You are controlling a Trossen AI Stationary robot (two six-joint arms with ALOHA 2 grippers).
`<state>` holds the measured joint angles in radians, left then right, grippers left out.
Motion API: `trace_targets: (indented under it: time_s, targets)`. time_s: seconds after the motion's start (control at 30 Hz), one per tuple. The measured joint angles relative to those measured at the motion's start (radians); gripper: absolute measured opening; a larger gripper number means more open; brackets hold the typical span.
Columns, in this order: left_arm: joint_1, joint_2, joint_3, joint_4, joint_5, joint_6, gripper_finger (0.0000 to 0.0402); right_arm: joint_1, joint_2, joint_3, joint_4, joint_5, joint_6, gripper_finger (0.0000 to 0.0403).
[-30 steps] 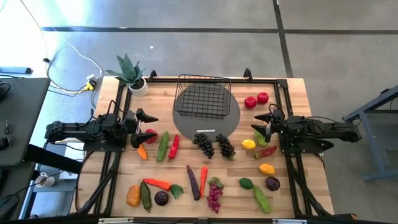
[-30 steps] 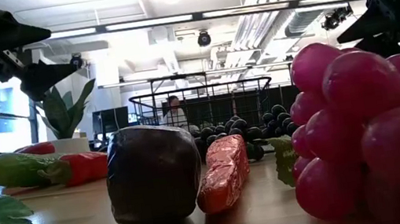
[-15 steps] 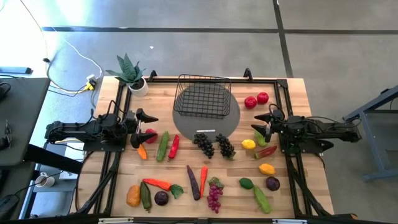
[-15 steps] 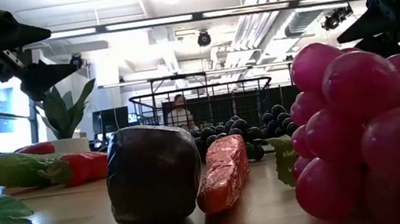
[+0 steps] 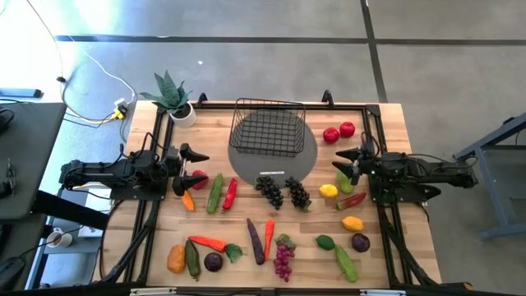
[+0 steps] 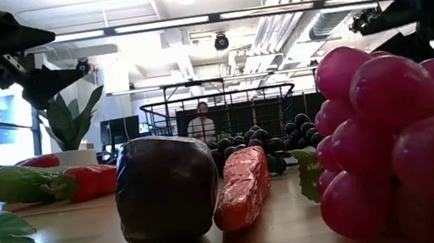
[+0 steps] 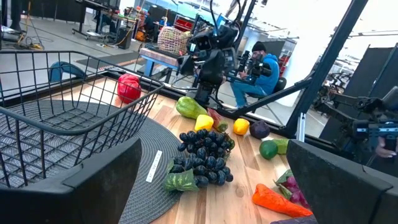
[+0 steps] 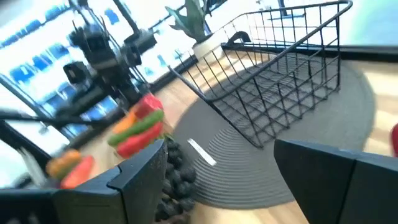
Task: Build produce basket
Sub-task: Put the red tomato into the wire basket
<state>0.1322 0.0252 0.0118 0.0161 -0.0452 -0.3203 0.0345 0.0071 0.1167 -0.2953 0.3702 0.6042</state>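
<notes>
The right gripper [image 5: 346, 160] sits at about three o'clock on the table, fingers spread partway with nothing between them. It has barely shifted: a moment ago its fingers already pointed nearly sideways, and now the wrist has only turned a little; its own camera looks across at the basket [image 8: 283, 74]. I read that as the arm starting to line up for a first pick, though which piece it wants I cannot say.

Over at nine o'clock the left gripper [image 5: 187, 168] has not budged; it hangs with its fingers spread wide, empty, just above a red piece of produce [image 5: 198, 179].

The basket [image 5: 268, 127] stands at roughly twelve o'clock, on a flat grey round mat [image 5: 304, 160], and there is nothing in it yet. All the produce lies loose on the wood: two dark grape bunches [image 5: 283, 192] just below the mat, two red apples [image 5: 339, 131] toward one o'clock, a cucumber [image 5: 215, 192] and a red pepper [image 5: 229, 193] toward the left arm, and more strewn along the six o'clock edge. So the filling has yet to begin.
</notes>
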Motion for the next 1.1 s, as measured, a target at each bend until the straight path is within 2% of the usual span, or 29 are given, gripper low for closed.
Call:
trace_targets:
  time_s: [0.13, 0.37, 0.63, 0.87, 0.97, 1.1]
  targets:
    - [0.000, 0.000, 0.000, 0.000, 0.000, 0.000, 0.0390, 0.000, 0.000, 0.000, 0.040, 0.000, 0.137, 0.0279]
    - [0.000, 0.000, 0.000, 0.003, 0.000, 0.000, 0.0390, 0.000, 0.000, 0.000, 0.123, 0.001, 0.232, 0.0279]
    - [0.000, 0.000, 0.000, 0.054, 0.000, -0.001, 0.0390, 0.000, 0.000, 0.007, 0.279, 0.001, 0.252, 0.0279]
    - [0.000, 0.000, 0.000, 0.138, 0.000, -0.001, 0.0390, 0.000, 0.087, 0.141, 0.267, 0.013, 0.156, 0.0279]
    - [0.000, 0.000, 0.000, 0.165, 0.000, -0.010, 0.0390, 0.000, 0.157, 0.230, 0.189, 0.012, 0.112, 0.0279]
    - [0.000, 0.000, 0.000, 0.182, 0.000, -0.109, 0.0390, -0.002, 0.264, 0.358, 0.044, 0.023, 0.098, 0.0279]
